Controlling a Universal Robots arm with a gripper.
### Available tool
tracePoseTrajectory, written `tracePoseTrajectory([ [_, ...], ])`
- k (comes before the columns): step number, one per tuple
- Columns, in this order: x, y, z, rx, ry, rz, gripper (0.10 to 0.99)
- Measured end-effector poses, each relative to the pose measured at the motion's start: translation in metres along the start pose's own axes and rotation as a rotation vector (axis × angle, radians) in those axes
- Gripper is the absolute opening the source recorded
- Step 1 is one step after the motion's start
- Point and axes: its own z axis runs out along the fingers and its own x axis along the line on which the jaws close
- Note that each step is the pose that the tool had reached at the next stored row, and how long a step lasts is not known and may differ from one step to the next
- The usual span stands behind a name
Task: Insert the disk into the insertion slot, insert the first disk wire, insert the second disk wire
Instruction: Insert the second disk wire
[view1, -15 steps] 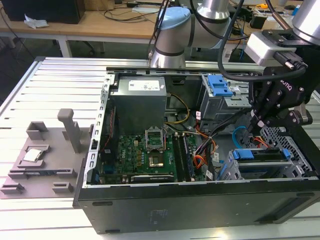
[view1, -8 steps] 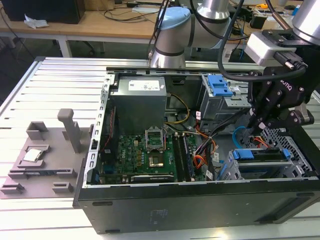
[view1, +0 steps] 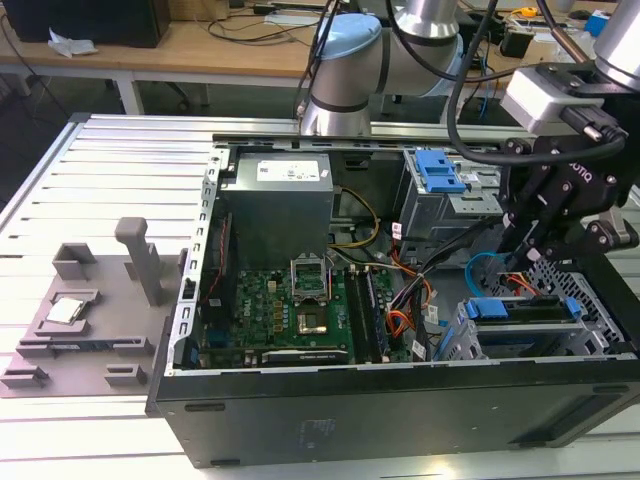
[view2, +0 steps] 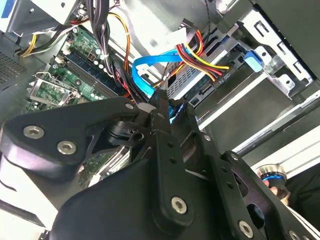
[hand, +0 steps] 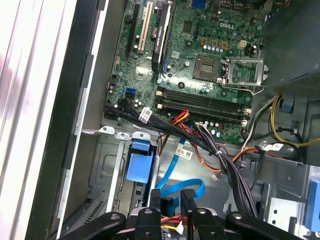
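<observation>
An open computer case (view1: 400, 400) lies on its side on a ribbed metal table (view1: 60, 190), its green circuit board (view1: 285, 310) near the centre of the exterior view. At the lower right of that view the disk (view1: 525, 308), marked by its blue frame, already sits in the insertion slot (view1: 590, 325), a low perforated metal cage in the case's corner. The taller grey cage with a blue tab (view1: 440, 175) stands behind it, toward the upper right. The black gripper (view1: 527, 262) hangs just above the disk's inner end, at the right edge of the exterior view. In the second wrist view the gripper (view2: 175, 107) has its two fingertips (view2: 163, 102) part open around the end of a flat blue cable (view2: 150, 65), near the middle of the frame; the cable's end sits in the gap between them, not yet held. Beside it, a bundle of red, yellow and black wires (view2: 200, 55) ends in a black plug at the disk's edge. In the first wrist view the gripper (hand: 172, 200) shows at the bottom centre, with the blue cable (hand: 175, 187) looping between its fingers and the blue frame (hand: 138, 162) just beside it. A grey tray (view1: 80, 320) with a small chip lies at the exterior view's left.
</observation>
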Motion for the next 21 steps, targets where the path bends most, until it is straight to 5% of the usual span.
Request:
tracePoseTrajectory([
  [4,0.0000,-0.0001,0.0001,0.000,-0.0002,-0.001,0.286],
  [5,0.0000,-0.0001,0.0001,0.000,-0.0002,-0.001,0.169],
  [15,-0.0001,-0.0001,0.0002,0.000,-0.0007,0.005,0.165],
  [21,0.0000,-0.0002,0.0005,0.002,-0.0134,0.171,0.165],
])
